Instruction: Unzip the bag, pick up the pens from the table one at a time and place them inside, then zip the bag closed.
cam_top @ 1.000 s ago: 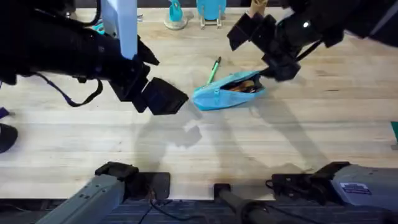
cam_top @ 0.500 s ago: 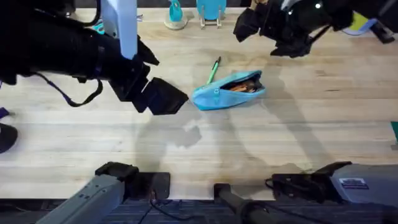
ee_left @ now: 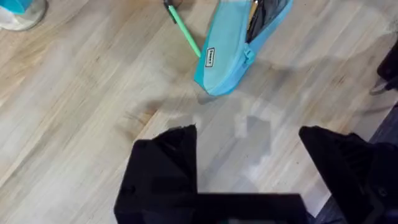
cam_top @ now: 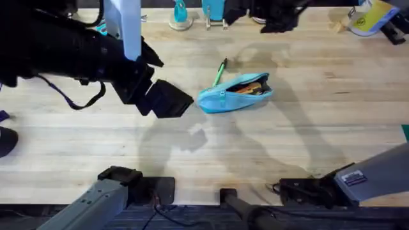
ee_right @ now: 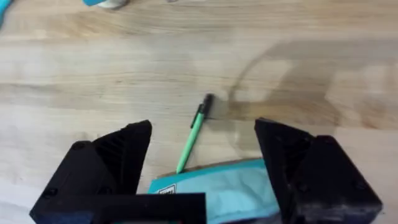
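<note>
The bag (cam_top: pixel 234 92) lies unzipped, but what is orange inside it is too small to tell. In the right wrist view the bag (ee_right: pixel 217 190) is cut off by the edge, and it covers the green pen's (ee_right: pixel 194 132) near end.

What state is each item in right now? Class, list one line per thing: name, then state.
bag: unzipped, lying on the table, something orange inside.
green pen: on the table beside the bag, not yet packed.
left gripper: open, empty, above bare table short of the bag.
right gripper: open, empty, above the green pen.
</note>
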